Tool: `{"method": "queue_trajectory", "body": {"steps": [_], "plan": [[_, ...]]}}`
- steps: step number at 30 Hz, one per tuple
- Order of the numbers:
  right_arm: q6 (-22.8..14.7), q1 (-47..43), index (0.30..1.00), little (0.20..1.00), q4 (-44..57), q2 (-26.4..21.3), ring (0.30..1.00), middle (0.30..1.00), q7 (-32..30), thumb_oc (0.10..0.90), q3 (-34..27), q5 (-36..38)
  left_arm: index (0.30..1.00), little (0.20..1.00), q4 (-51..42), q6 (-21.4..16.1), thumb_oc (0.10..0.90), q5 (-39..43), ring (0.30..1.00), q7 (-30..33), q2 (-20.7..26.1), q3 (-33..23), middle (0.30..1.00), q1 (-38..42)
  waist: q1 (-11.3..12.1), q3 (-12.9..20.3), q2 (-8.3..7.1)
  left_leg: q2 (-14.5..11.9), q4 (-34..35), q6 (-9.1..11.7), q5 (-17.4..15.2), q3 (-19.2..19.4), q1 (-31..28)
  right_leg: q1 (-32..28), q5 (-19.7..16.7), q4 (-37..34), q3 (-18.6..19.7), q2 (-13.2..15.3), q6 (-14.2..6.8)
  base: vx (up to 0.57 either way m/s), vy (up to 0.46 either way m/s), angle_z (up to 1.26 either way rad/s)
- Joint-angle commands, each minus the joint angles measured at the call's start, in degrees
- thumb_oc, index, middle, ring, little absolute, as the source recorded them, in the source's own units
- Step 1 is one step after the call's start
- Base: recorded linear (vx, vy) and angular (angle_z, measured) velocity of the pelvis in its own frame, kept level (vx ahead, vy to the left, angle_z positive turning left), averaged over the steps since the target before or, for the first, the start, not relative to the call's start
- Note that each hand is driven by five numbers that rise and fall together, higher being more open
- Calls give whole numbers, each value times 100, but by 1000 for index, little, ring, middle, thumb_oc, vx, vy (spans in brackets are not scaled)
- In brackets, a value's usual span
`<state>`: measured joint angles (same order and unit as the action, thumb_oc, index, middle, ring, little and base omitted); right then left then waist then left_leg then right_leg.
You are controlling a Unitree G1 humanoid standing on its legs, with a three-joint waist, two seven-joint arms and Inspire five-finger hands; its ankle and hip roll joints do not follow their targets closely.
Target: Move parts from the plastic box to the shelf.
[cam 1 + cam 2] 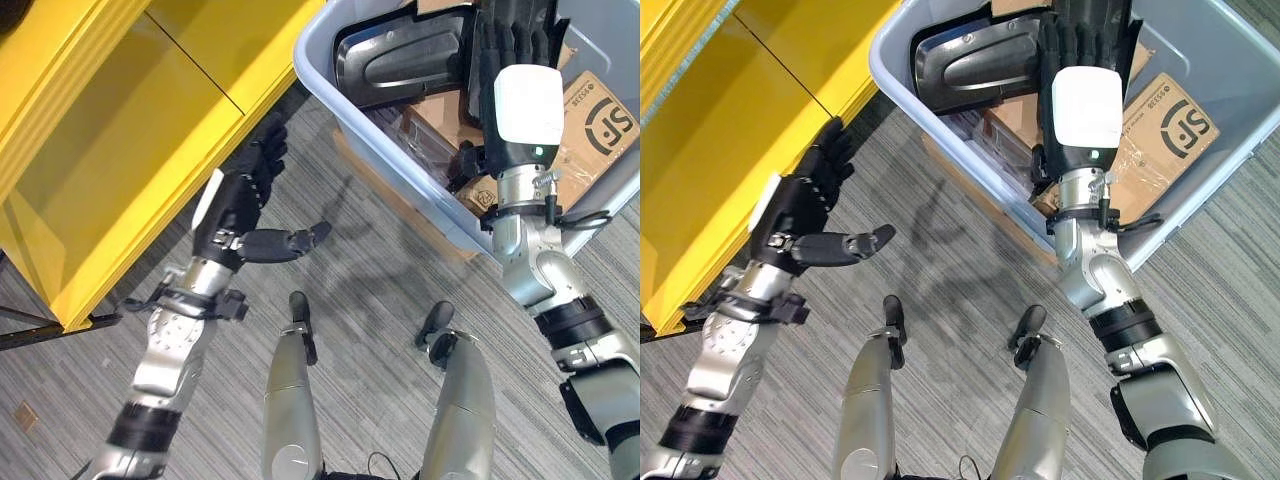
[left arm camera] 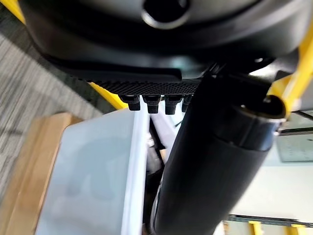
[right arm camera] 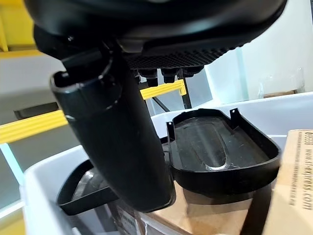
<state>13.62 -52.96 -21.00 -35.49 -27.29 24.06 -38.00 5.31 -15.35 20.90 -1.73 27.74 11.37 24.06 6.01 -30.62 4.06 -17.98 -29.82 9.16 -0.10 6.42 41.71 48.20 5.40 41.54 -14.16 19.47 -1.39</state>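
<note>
Pick step: right hand (image 1: 1085, 60) reaches open over black part (image 1: 970, 62) in plastic box (image 1: 902, 85), gripping nothing; left hand (image 1: 805, 215) open, empty near shelf (image 1: 720, 140). Next: close on part.

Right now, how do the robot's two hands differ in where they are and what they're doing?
The left hand hangs over the floor beside the yellow shelf, touching nothing; the right hand reaches into the plastic box, over a black part. Both have straight fingers, holding nothing.

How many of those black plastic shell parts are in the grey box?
2 show plainly: black shell parts lying on the cardboard boxes in the plastic box, one beside and one under the right hand. More may be hidden underneath.
</note>
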Motion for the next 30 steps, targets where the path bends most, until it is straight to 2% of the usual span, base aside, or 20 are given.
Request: {"method": "queue_trajectory", "body": {"steps": [1,5,7,8,9,10,11,12,13,15,23,30], "plan": [[-463,-1016,1000,1000,224,141,1000,1000,-1133,900,-34,356,1000,1000,-342,-549,900,-541,1000,779,-210,252,1000,694,-234,82,-95,-134,-4,-196,-243,-65,-54,-310,70,-230,667,32,-557,1,7,-6],[-611,-1164,1000,1000,-84,292,1000,1000,-1229,900,-5,471,1000,1000,197,-489,900,-788,1000,1223,-508,595,1000,1269,-375,82,-171,-182,-1,-183,-234,1,-67,-325,46,-288,704,-44,-560,6,26,-13],[-584,-1228,1000,1000,-168,325,1000,1000,-1206,900,33,490,1000,1000,316,-396,900,-878,1000,1361,-600,681,1000,1462,-417,82,-195,-195,7,-178,-227,25,-66,-324,38,-307,724,-57,-565,40,17,-11],[-569,-1217,1000,1000,-229,357,1000,1000,-1193,900,59,509,1000,1000,378,-357,900,-890,1000,1417,-632,727,1000,1500,-436,82,-209,-193,-42,-119,-369,0,-178,-441,170,-260,754,-53,-621,0,0,0],[-542,-1333,1000,1000,-401,407,1000,1000,-1203,900,116,581,1000,1000,543,-291,900,-937,1000,1560,-696,798,1000,1733,-461,82,-234,-210,-19,-163,-239,36,-67,-346,44,-313,742,-73,-569,82,20,-5],[-511,-1362,1000,1000,-544,448,1000,1000,-1187,900,165,618,1000,1000,671,-248,900,-933,1000,1630,-748,847,1000,1842,-485,82,-257,-210,-78,-101,-381,4,-151,-439,169,-270,775,-78,-623,-46,12,-6],[-518,-1423,1000,1000,-612,452,1000,1000,-1210,900,181,627,1000,1000,715,-234,900,-952,1000,1662,-757,858,1000,1938,-490,82,-264,-223,-36,-154,-244,42,-44,-340,39,-331,751,-90,-569,8,10,-6],[-521,-1460,1000,1000,-705,467,1000,1000,-1231,900,210,672,1000,1000,775,-208,900,-972,1000,1695,-778,888,1000,2015,-497,82,-273,-230,-34,-153,-240,50,-38,-341,33,-346,749,-95,-568,0,0,0],[-514,-1453,1000,1000,-760,481,1000,1000,-1232,900,236,703,1000,1000,821,-186,900,-976,1000,1719,-799,920,1000,2034,-506,82,-283,-225,-79,-95,-375,19,-138,-442,156,-303,770,-90,-620,67,5,-1],[-459,-1572,1000,1000,-1034,502,1000,1000,-1234,900,347,818,1000,1000,1000,-130,900,-997,1000,1863,-863,1004,1000,2262,-531,82,-333,-234,-79,-94,-384,36,-132,-462,148,-341,750,-112,-624,37,0,0],[-360,-1945,1000,1000,-1716,528,1000,1000,-1139,900,710,981,1000,1000,1408,-132,900,-1099,1000,2142,-923,1174,1000,2749,-533,82,-440,-261,-184,-108,-415,-3,38,-399,130,-341,689,-160,-593,5,-19,-2],[-496,-2271,1000,1000,-2258,599,1000,1000,-1239,900,1107,981,1000,1000,1674,-235,900,-1187,1000,2383,-848,1250,1000,3162,-492,82,-494,-251,-243,-127,-418,-51,161,-362,98,-364,622,-184,-573,5,-33,3]]}}
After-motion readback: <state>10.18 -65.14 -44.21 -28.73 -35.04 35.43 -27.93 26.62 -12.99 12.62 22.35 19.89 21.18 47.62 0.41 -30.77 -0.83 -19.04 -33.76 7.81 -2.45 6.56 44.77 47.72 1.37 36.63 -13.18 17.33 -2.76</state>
